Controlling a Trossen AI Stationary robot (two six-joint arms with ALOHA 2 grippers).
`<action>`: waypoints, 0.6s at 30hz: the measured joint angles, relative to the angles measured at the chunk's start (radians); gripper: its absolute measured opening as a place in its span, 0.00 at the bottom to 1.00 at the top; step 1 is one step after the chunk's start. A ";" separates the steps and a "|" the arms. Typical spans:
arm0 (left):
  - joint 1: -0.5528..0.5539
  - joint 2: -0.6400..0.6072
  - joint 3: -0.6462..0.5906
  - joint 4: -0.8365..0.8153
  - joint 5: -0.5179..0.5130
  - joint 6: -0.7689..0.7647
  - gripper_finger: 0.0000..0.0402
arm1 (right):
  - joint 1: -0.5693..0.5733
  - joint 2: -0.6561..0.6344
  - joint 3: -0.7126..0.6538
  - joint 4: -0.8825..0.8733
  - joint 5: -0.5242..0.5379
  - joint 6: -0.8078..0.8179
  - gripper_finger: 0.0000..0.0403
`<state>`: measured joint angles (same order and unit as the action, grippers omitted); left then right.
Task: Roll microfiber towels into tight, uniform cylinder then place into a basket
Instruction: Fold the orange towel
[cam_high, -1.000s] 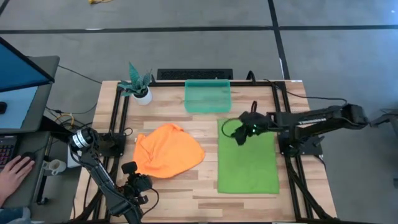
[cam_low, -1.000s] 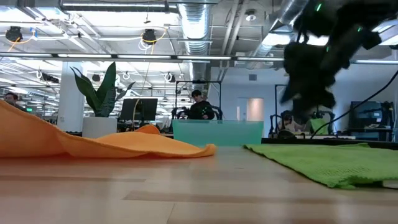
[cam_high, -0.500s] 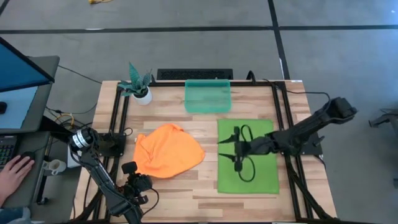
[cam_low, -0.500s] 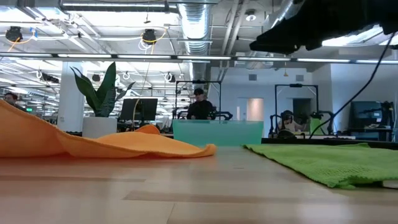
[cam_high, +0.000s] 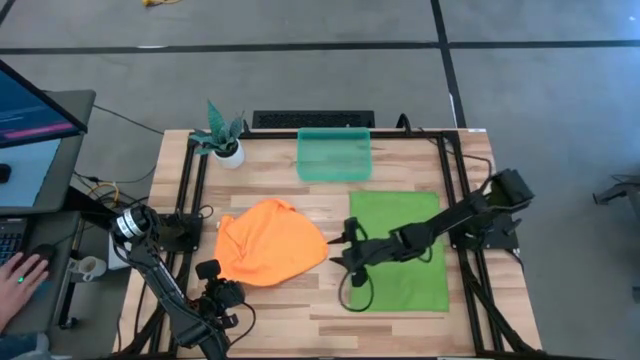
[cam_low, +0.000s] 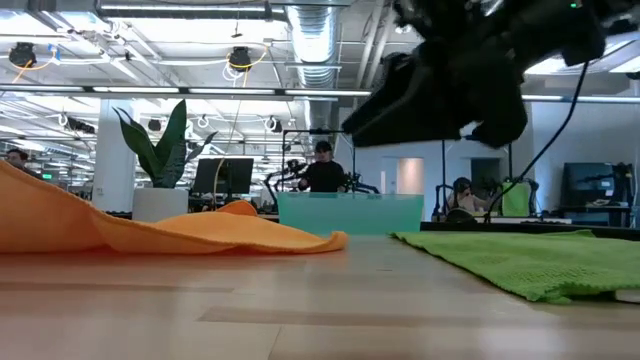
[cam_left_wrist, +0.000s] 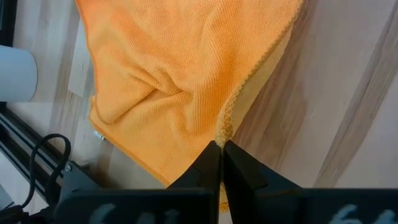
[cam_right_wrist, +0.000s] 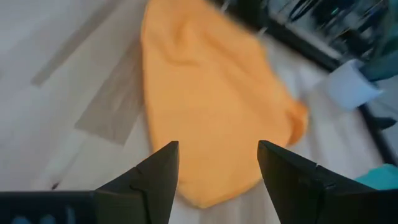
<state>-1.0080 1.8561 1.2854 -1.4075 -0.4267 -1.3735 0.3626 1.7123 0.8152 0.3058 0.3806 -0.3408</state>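
Note:
The orange towel (cam_high: 272, 243) lies crumpled on the table's left half. My left gripper (cam_left_wrist: 219, 149) is shut on its near left part, at the table's near left (cam_high: 214, 272). The larger green towel (cam_high: 400, 250) lies flat on the right half. My right gripper (cam_high: 340, 250) hovers open over the bare wood between the two towels, by the green towel's left edge. It faces the orange towel (cam_right_wrist: 211, 112), with nothing between its fingers (cam_right_wrist: 158, 180). In the low view it is the dark shape (cam_low: 440, 90) above the table. The teal basket (cam_high: 334, 155) stands at the far middle. My left gripper pinches the orange towel's hemmed edge (cam_left_wrist: 225, 127) between its two shut fingertips, coming slanting down from the table's near left. That part of the towel is raised (cam_low: 20, 195) and the cloth slopes down from it. The rest (cam_low: 240, 232) lies on the table.
A plant in a white pot (cam_high: 228, 148) stands at the far left. A black keyboard (cam_high: 312, 119) lies beyond the basket. Black frame rails (cam_high: 196, 190) run along both table sides. A person's hand (cam_high: 18, 275) rests on a desk at the left. Bare wood (cam_high: 300, 320) spans the near edge.
My right gripper has swept from the green towel's far left corner toward the near edge, then left toward the orange towel. It has sunk a little and rolled about its own axis, and it has stayed open. Both towels lie as before.

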 joint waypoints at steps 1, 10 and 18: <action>0.000 0.000 0.000 0.000 0.000 0.000 0.00 | 0.000 0.022 0.021 -0.029 -0.005 0.000 0.60; 0.000 0.000 0.000 0.002 0.000 0.000 0.00 | -0.019 0.199 0.192 -0.261 -0.020 0.000 0.60; 0.000 0.000 0.000 0.002 0.000 0.000 0.00 | -0.040 0.287 0.306 -0.386 -0.022 -0.007 0.60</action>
<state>-1.0080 1.8561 1.2854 -1.4053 -0.4271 -1.3735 0.3228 1.9994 1.1211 -0.0805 0.3587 -0.3475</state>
